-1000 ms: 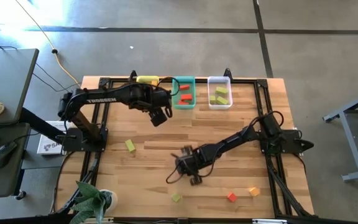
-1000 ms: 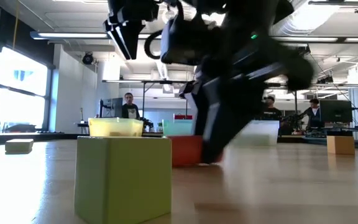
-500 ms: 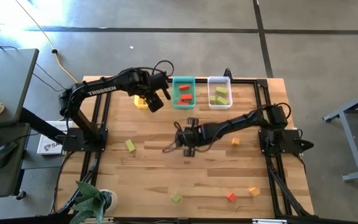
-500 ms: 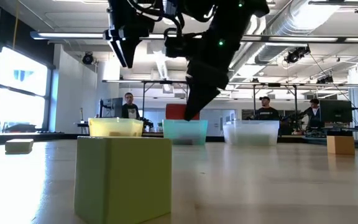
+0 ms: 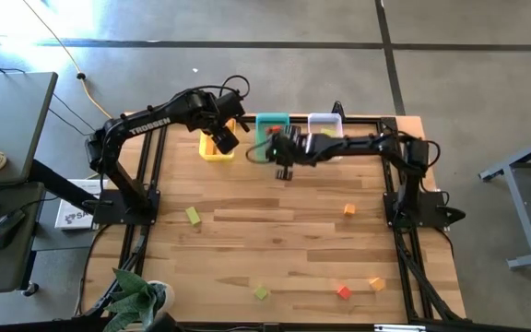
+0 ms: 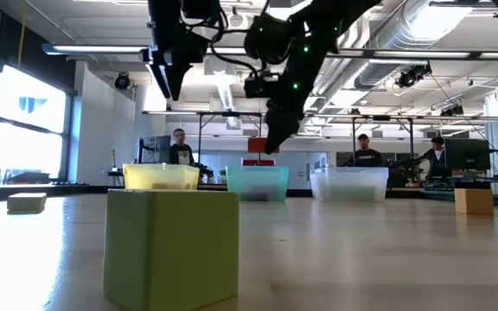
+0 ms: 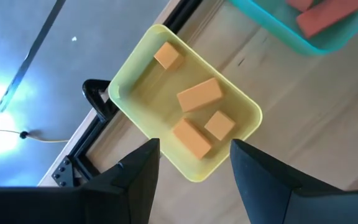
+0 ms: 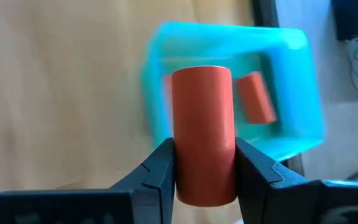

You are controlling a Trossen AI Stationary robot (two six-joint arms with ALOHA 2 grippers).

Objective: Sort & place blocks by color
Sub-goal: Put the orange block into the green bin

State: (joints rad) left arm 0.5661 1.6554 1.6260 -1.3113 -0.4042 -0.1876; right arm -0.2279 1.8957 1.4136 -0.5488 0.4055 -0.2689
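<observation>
My right gripper is shut on a red cylinder and hangs in the air just by the teal bin, which holds red blocks. In the low view the cylinder shows above the teal bin. My left gripper is open over the yellow bin, which holds several orange blocks. Loose blocks rest flat on the table: green, green, red, orange and orange. My right gripper pinches the red cylinder between its two fingers, one on each side of the curved wall, toward one end. The other end sticks out past the fingertips. The cylinder is lifted clear of the table and the bin.
A clear bin with green blocks stands right of the teal bin, partly under my right arm. A large green cube fills the low view's foreground. People stand in the room beyond. The table's middle is bare wood.
My right gripper has risen from the table's near middle and travelled toward the far edge to the teal bin, carrying the red cylinder lifted clear. My left gripper has moved toward the far left and now hangs over the yellow bin.
</observation>
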